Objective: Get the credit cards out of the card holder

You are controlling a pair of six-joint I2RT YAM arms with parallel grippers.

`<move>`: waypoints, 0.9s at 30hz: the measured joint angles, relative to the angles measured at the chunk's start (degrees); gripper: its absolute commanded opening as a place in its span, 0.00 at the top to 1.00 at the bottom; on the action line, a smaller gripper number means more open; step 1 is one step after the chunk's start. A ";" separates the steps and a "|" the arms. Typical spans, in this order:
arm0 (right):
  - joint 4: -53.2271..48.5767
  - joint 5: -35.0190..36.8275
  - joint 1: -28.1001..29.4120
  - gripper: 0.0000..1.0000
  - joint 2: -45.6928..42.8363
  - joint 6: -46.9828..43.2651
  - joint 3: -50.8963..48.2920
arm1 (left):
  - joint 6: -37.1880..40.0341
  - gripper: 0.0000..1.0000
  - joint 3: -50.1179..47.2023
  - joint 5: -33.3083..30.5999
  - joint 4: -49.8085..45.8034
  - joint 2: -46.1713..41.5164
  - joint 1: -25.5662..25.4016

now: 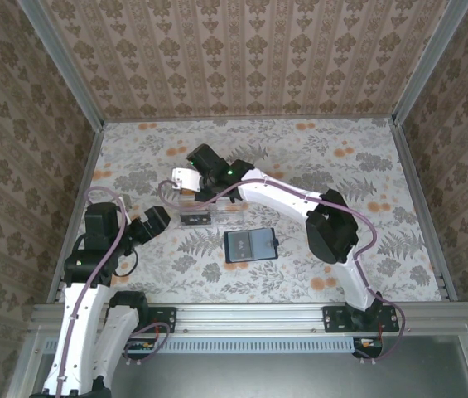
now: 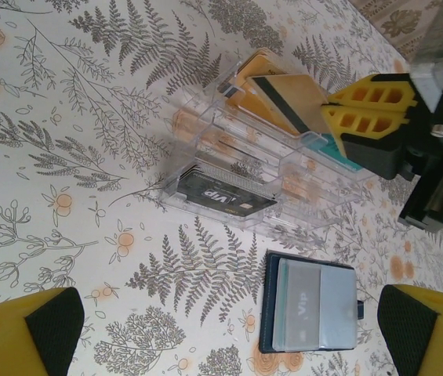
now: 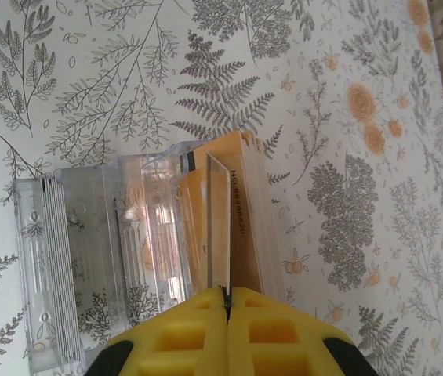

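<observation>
One orange-yellow card (image 3: 219,227) sits pinched edge-on in the clamped tips of the right tool (image 3: 226,296). It is held above the clear card holder (image 3: 88,235) just ahead of the tips, its plane running straight out from them; long axis unclear. It is already free of the holder, so it needs no more pulling out. Left tool (image 1: 157,220) gapes, holding nothing.

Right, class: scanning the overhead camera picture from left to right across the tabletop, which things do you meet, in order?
In order: left tool → clear card holder → dark cards lying flat → right arm's elbow.
</observation>
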 measured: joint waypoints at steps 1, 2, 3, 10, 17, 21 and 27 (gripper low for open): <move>0.09 0.09 0.00 1.00 0.26 0.02 0.02 | 0.00 0.00 0.00 0.02 0.00 0.00 0.00; 0.24 0.28 0.00 0.99 0.48 0.02 0.02 | 0.00 0.00 0.00 0.00 0.00 0.00 0.00; 0.57 0.70 0.07 0.95 0.68 0.02 0.02 | 0.00 0.00 0.00 0.02 0.00 0.00 0.00; 1.51 2.97 0.07 0.74 1.09 0.50 0.02 | 0.02 0.00 -0.07 0.33 0.02 0.00 0.33; 2.82 5.03 0.07 0.74 1.57 1.01 0.02 | 0.00 0.00 -0.74 0.66 0.07 0.00 0.37; 3.23 5.81 0.04 0.69 1.60 2.75 0.02 | 0.04 0.00 -0.87 1.07 0.13 0.00 0.37; 6.14 5.84 0.04 0.66 0.04 7.37 -2.21 | 0.02 0.00 -1.18 2.62 0.85 0.44 0.39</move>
